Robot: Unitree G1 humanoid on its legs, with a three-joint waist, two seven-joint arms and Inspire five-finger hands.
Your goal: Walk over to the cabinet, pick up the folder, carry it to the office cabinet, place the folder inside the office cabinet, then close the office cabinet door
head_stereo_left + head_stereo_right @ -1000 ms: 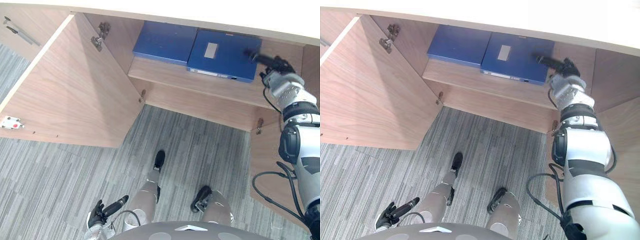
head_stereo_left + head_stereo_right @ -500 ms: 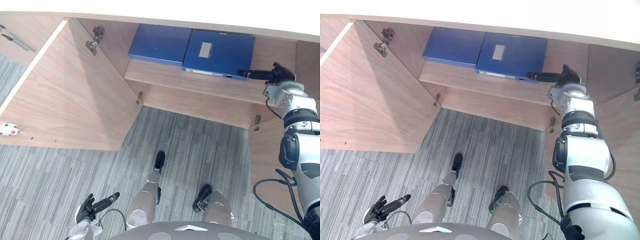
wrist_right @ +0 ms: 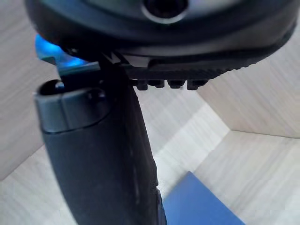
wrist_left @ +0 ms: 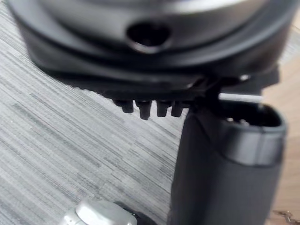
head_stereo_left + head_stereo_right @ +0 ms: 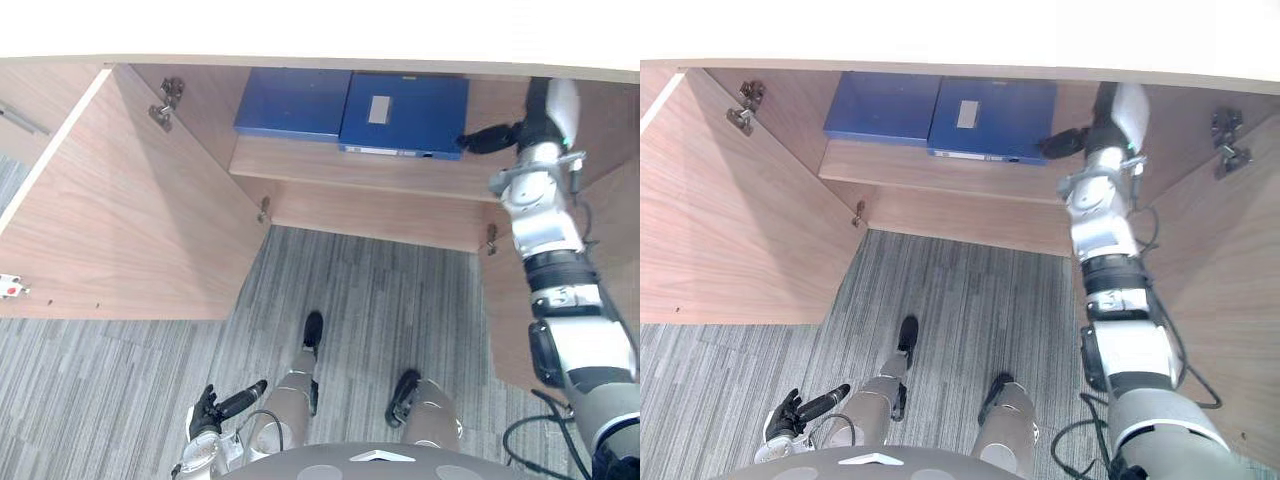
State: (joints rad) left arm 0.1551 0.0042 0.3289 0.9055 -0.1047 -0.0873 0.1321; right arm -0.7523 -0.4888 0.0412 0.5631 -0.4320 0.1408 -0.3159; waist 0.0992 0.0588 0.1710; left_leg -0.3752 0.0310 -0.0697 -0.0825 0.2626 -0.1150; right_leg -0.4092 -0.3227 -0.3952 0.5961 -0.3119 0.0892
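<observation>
At the top centre of the frame, the blue flat folder with a pale label (image 5: 405,112) lies on the pale wooden shelf (image 5: 340,166) inside the light wood-grain office cabinet (image 5: 380,212), edge to edge with a plain blue folder (image 5: 292,102) on its left. The dark right hand (image 5: 492,137) reaches in from the lower right with its fingers stretched out and nothing in its grasp. The thumb tip sits at the labelled folder's right corner; I cannot tell whether the two touch. The left hand (image 5: 210,412) hangs at the lower left above the grey striped carpet (image 5: 380,300), its fingers loose and empty. The placing step looks all but finished. The large wooden door (image 5: 120,220) on the left stands wide open. The next move probably calls for drawing the right arm clear of the opening, then getting a hand behind that door's outer face and swinging it shut.
</observation>
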